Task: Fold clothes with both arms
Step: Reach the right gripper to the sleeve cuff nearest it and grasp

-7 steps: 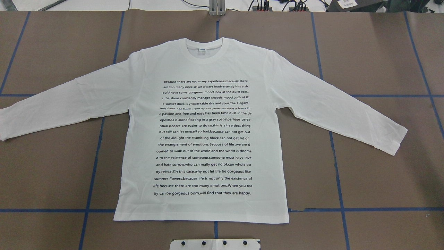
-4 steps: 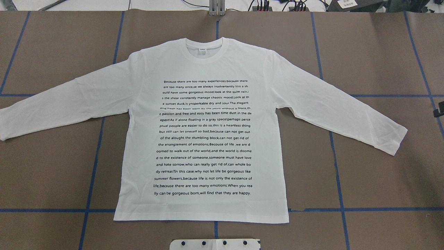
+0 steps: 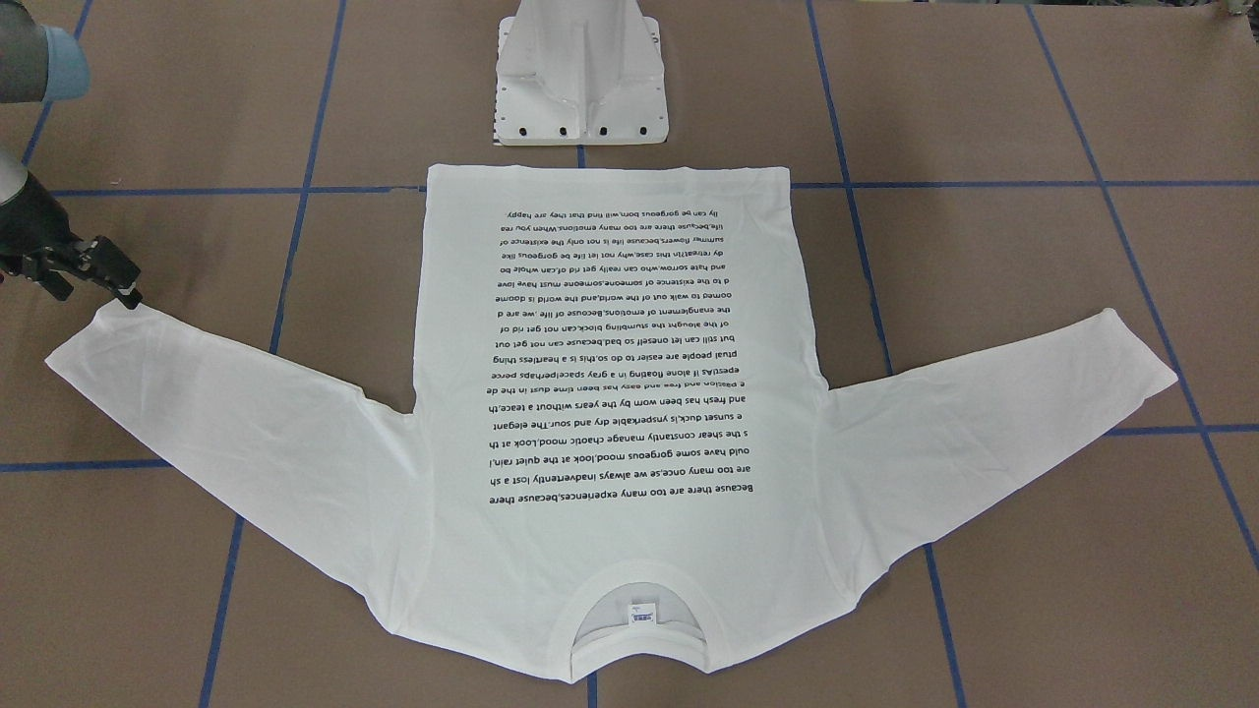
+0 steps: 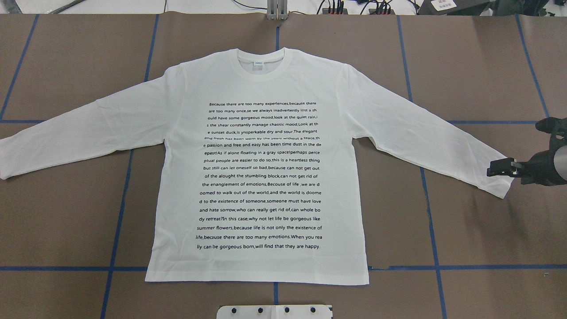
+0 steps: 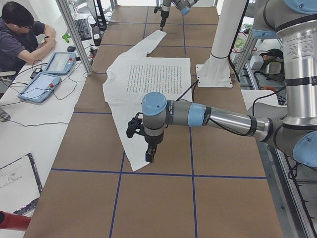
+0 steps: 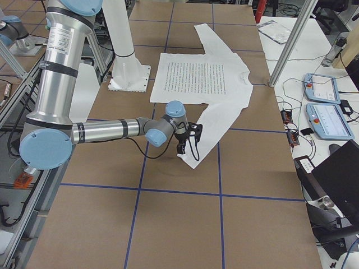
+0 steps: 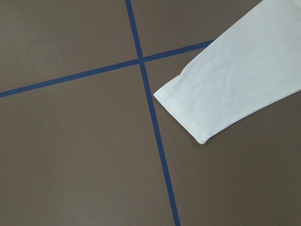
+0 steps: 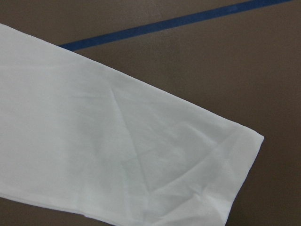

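The white long-sleeved T-shirt lies flat and face up on the brown table, both sleeves spread out, collar at the far side. My right gripper hovers at the right sleeve's cuff; in the front-facing view its fingers look open and empty. The right wrist view shows that cuff close below. My left gripper shows only in the exterior left view, above the left sleeve's cuff; I cannot tell if it is open or shut.
The white pedestal base stands just behind the shirt's hem. Blue tape lines grid the table. An operator and tablets are at a side desk beyond the far edge.
My right gripper has come in from the overhead view's right edge and moved left to the right sleeve's cuff. The shirt has not moved.
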Robot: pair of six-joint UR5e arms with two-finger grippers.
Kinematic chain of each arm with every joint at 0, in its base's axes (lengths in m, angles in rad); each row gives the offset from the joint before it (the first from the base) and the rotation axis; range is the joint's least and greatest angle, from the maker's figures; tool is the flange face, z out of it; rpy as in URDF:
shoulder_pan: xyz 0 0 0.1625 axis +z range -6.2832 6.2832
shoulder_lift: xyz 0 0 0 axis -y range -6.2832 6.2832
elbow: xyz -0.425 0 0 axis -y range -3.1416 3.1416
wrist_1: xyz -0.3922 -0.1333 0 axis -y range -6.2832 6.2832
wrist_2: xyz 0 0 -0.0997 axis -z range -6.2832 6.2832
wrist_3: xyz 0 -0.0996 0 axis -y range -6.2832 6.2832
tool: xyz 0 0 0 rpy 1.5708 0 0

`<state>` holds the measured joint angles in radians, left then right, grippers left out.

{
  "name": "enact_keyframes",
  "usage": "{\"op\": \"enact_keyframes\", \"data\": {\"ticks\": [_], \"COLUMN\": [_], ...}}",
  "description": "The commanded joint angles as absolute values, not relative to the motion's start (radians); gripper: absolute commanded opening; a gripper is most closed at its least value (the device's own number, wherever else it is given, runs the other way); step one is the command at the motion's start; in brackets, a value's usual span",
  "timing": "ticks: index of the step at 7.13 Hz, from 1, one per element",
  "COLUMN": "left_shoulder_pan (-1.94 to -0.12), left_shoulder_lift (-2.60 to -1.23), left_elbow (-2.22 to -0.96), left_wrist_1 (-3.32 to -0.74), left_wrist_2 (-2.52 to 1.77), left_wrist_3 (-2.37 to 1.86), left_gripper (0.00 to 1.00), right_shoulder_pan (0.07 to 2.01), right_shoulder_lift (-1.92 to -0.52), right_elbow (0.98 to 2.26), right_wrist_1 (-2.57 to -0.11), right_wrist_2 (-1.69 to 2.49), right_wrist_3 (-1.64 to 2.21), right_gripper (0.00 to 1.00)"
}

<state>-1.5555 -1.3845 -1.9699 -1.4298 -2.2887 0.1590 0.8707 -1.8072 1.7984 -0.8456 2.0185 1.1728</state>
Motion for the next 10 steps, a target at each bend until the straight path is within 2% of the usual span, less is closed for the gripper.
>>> {"op": "enact_keyframes", "data": {"ticks": [1, 2, 4, 10], "left_shoulder_pan": [-1.555, -1.555, -1.555, -1.555], "left_shoulder_lift": [-1.384, -1.384, -1.384, -1.385], "left_elbow": [-1.973, -1.974, -1.974, -1.974], "left_wrist_1": [-1.427, -1.427, -1.427, -1.428], "left_wrist_2": [-2.289, -2.289, -2.289, -2.289], "left_wrist_3": [0.160, 0.160, 0.160, 0.160], "left_gripper": [1.00, 1.00, 1.00, 1.00], "right_shoulder_pan": [0.854, 0.854, 0.851, 0.842], "right_shoulder_lift": [-1.810, -1.810, -1.802, -1.802], "right_elbow": [1.714, 1.697, 1.697, 1.686], "right_wrist_1": [-0.764, -0.755, -0.755, -0.756], "right_wrist_2": [2.000, 1.991, 1.991, 1.990], "right_wrist_3": [1.201, 1.201, 1.232, 1.236], "right_gripper": [0.88, 0.87, 0.75, 0.65]}}
